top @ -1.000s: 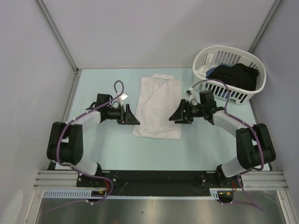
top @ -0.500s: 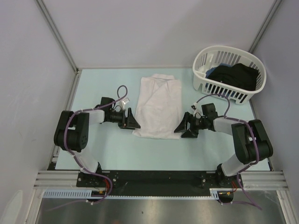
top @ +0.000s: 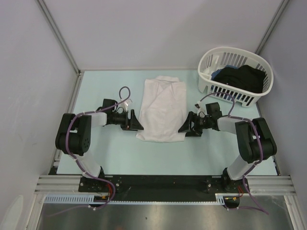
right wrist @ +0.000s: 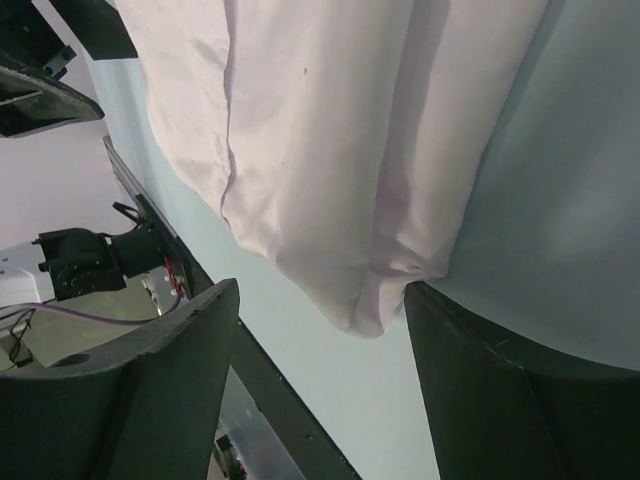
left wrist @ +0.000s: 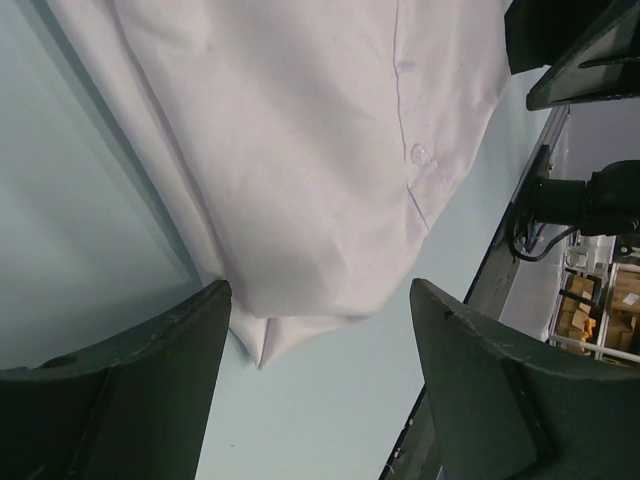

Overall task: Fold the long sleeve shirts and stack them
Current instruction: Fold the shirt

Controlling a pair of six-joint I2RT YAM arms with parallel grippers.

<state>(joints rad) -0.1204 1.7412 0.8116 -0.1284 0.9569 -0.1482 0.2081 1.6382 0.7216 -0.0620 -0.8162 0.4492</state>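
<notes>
A white long sleeve shirt [top: 162,109] lies folded into a long narrow strip in the middle of the pale green table [top: 115,153], its collar end toward the far wall; a button [left wrist: 418,153] shows on its placket in the left wrist view. The left gripper [top: 135,123] sits low at the shirt's near left edge, its jaws spread wide and holding nothing; the shirt's near corner lies in the gap between its dark fingers [left wrist: 150,380]. The right gripper [top: 183,127] sits low at the near right edge, also wide open and empty; the cloth's rumpled corner lies between its fingers [right wrist: 500,400], just beside one of them. A white slatted basket [top: 209,85] stands at the far right corner, a small gap from the shirt; dark clothes [top: 244,77] fill it.
</notes>
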